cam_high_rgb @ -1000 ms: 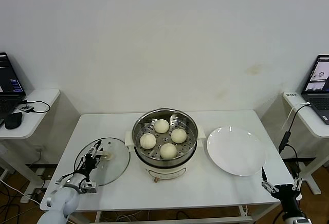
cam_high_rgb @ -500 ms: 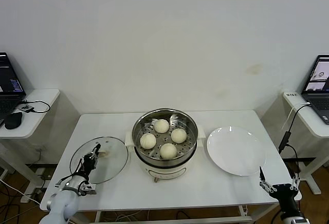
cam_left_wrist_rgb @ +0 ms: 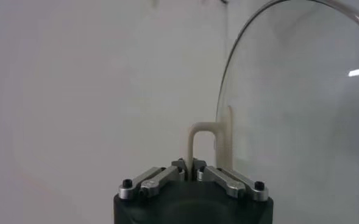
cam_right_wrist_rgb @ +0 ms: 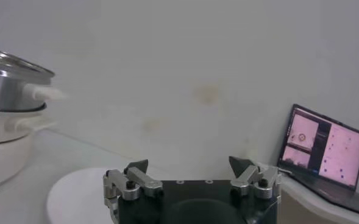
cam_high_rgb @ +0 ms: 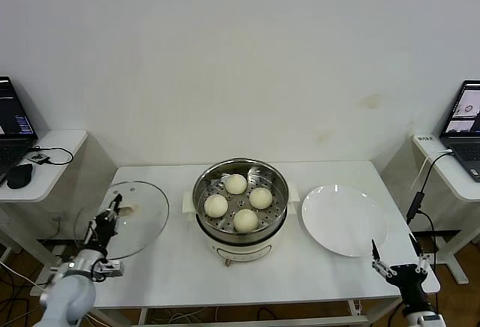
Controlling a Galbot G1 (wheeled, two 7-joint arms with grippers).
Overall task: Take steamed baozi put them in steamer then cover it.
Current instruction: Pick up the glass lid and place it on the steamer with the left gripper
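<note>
Four cream-white baozi [cam_high_rgb: 240, 201] lie on the perforated tray inside the steel steamer [cam_high_rgb: 240, 226] at the table's middle. My left gripper [cam_high_rgb: 105, 220] is shut on the cream handle [cam_left_wrist_rgb: 193, 145] of the glass cover [cam_high_rgb: 131, 226], holding the cover tilted up off the table at the front left. In the left wrist view the cover's glass [cam_left_wrist_rgb: 301, 109] stands on edge beside the handle. My right gripper [cam_high_rgb: 396, 259] is open and empty at the table's front right corner; the right wrist view shows it [cam_right_wrist_rgb: 188, 164] with jaws spread wide.
A flat white plate [cam_high_rgb: 344, 220] lies right of the steamer, also showing in the right wrist view [cam_right_wrist_rgb: 75, 195]. Side desks with laptops [cam_high_rgb: 465, 117] stand on both sides. The steamer's white side handle [cam_right_wrist_rgb: 42, 92] shows in the right wrist view.
My left gripper has lifted the cover off the table and drawn it left and up, tilting it. The right gripper has shifted slightly at the front right corner.
</note>
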